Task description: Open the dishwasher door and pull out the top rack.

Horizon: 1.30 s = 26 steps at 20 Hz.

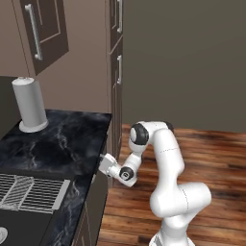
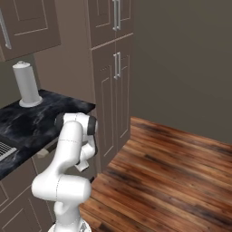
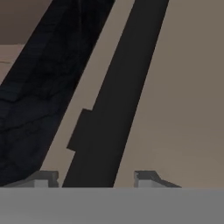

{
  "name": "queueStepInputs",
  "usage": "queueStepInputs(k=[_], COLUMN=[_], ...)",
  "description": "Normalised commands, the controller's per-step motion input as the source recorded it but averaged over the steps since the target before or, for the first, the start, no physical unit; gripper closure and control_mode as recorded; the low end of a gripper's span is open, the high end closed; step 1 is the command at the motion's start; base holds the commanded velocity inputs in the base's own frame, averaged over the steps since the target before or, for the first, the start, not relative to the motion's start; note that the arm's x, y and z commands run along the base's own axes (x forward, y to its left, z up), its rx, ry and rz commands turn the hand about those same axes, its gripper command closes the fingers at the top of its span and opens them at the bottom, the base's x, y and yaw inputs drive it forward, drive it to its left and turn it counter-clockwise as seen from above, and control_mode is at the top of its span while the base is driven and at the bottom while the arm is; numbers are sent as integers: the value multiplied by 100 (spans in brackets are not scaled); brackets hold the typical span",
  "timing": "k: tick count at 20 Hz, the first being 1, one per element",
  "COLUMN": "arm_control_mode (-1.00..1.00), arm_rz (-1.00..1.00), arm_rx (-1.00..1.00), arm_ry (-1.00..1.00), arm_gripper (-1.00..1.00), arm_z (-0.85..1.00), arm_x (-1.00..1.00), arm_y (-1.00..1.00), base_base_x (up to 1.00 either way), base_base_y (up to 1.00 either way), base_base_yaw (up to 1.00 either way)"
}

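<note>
Gripper [image 3: 92, 178] pressed in under the counter [image 1: 57, 139] edge, jaws apart astride a dark bar [image 3: 109, 113], grip uncertain. Open wooden floor [image 1: 202, 158] behind the arm.

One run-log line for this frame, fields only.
phase: reaching for handle | gripper: straddling dark bar | grey-brown dishwasher door: looks closed | black marble counter: above hand | top rack: not out
</note>
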Motion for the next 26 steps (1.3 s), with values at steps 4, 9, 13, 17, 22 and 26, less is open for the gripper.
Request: queueStepInputs(k=[4,9,13,17,22,26], arm_control_mode=[-100,-100,-100,-100,-100,-100], arm_rz=[-4,-4,-4,-5,-7,-9], arm_rx=[-1,0,0,0,0,0], arm_ry=[-12,-14,-13,-14,-11,-6], arm_gripper=[100,100,100,100,100,100], arm_z=[30,31,27,22,8,0], arm_x=[-26,-46,-56,-67,-76,-84], arm_y=[14,-2,-23,-41,-63,-81], base_base_x=[0,0,0,0,0,0], base_base_y=[0,0,0,0,0,0], base_base_yaw=[0,0,0,0,0,0])
